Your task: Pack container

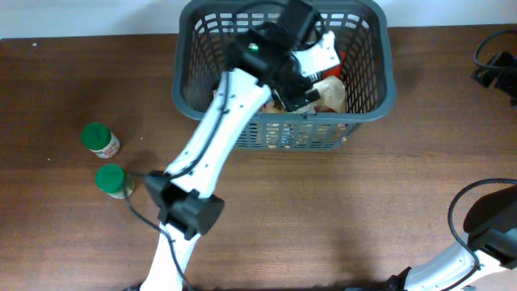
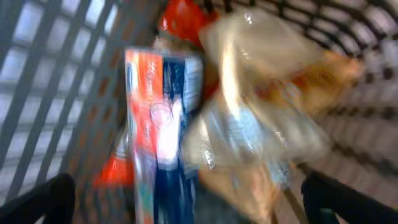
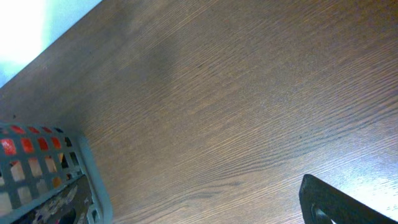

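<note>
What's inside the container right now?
A red, white and blue box, a clear bag with tan contents and something red. Whatever lies under them in the container is covered.

A: Left wrist view?
B: All motion blur. The box [image 2: 163,124] print is unreadable and the bags [image 2: 261,112] are smeared.
A: Overhead?
B: The left arm [image 1: 222,121] hides most of the container [image 1: 347,119] contents. The right arm [image 1: 494,222] is cut off at the near right edge.
A: And the right fingers [image 3: 336,202]?
B: Only one corner shows.
</note>
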Controlling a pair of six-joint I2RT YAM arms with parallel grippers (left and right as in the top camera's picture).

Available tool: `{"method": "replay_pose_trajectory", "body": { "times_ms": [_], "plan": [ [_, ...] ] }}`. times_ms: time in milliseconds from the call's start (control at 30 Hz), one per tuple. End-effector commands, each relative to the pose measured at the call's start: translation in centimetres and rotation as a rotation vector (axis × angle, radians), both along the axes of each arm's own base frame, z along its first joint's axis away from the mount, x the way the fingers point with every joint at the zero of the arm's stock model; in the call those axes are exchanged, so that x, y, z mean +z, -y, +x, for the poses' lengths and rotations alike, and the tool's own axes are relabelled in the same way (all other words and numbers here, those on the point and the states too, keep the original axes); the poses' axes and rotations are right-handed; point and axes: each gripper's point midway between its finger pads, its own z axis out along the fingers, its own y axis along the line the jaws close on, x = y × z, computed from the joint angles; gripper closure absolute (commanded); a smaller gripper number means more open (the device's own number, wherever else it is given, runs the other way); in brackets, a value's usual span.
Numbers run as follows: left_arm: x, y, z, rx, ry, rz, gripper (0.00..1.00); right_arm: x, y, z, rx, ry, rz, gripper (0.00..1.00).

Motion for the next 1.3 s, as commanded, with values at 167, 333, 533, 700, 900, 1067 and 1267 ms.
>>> {"method": "replay_pose_trajectory", "body": {
  "times_ms": [167,333,533,700,900,1067,1267],
  "plan": [
    [10.1,-12.5,-1.8,0.446,0.066,-0.111,0.01,1.0,-0.4,-0.2,0.007,0.025,-0.003,0.01],
    [8.1,-26.3,-0.6,0.992,-0.046,-0.14,0.01,1.0,-0.4,-0.2,0.007,0.025,-0.003,0.01],
    [6.1,-36.0,-0.9,1.362,-0.145,-0.271,0.01,1.0,-0.4,-0.2,0.007,0.025,-0.003,0.01],
    [2.0,-42.0,-3.0,1.537,-0.288,-0.251,0.01,1.0,-0.4,-0.2,0.007,0.025,-0.003,0.01],
    [-5.2,-45.9,-5.6,1.663,-0.483,-0.165,0.01,1.0,-0.4,-0.2,0.007,0.025,-0.003,0.01],
    [-10.5,-47.4,-5.8,1.696,-0.557,-0.209,0.01,1.0,-0.4,-0.2,0.007,0.025,-0.003,0.01],
    [-15.3,-47.3,-5.2,1.649,-0.589,-0.276,0.01,1.0,-0.4,-0.2,0.007,0.025,-0.003,0.01]
  ]
}}
